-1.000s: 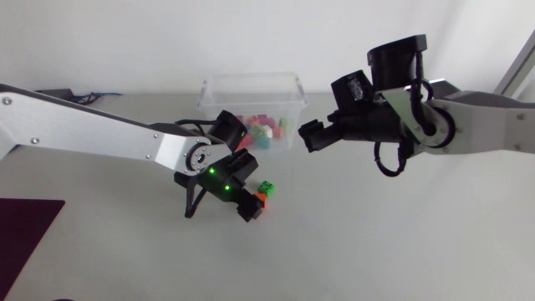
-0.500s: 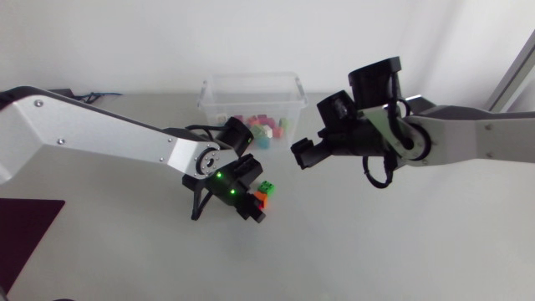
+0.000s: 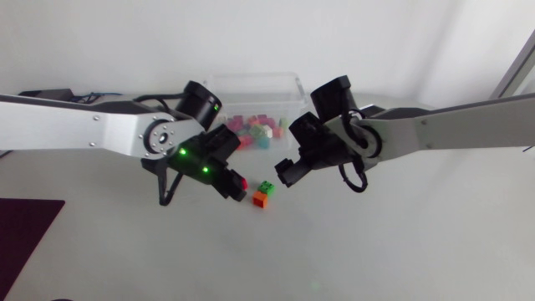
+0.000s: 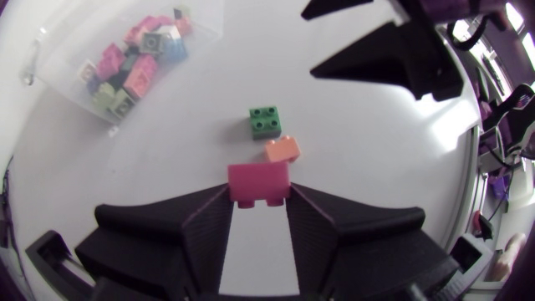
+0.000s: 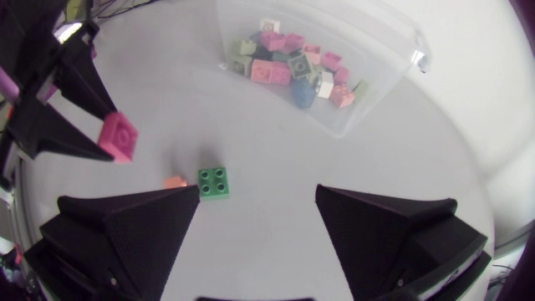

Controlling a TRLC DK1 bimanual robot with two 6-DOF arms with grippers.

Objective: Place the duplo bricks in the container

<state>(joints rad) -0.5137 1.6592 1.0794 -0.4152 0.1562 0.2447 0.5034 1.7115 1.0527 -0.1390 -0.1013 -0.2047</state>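
Note:
My left gripper (image 3: 236, 186) is shut on a pink brick (image 4: 259, 183) and holds it off the table, left of two loose bricks. These are a green brick (image 3: 266, 186) and an orange brick (image 3: 261, 199), lying side by side on the white table. From the right wrist view the pink brick (image 5: 117, 136) shows between the left gripper's black fingers (image 5: 63, 113). My right gripper (image 3: 288, 171) hangs open just right of the green brick (image 5: 213, 183), with that brick below the gap of its fingers. The clear container (image 3: 294, 87) stands at the back with several coloured bricks inside.
The container (image 4: 79, 92) lies beyond and to one side of the loose bricks in the left wrist view. My right gripper (image 4: 376, 46) hangs to the right of my left one, near the green brick (image 4: 266, 122). A dark mat (image 3: 25, 226) covers the table's front left corner.
My left gripper has shut on the pink brick and lifted it up and to the left. My right arm has swung left and down, close to the green brick.

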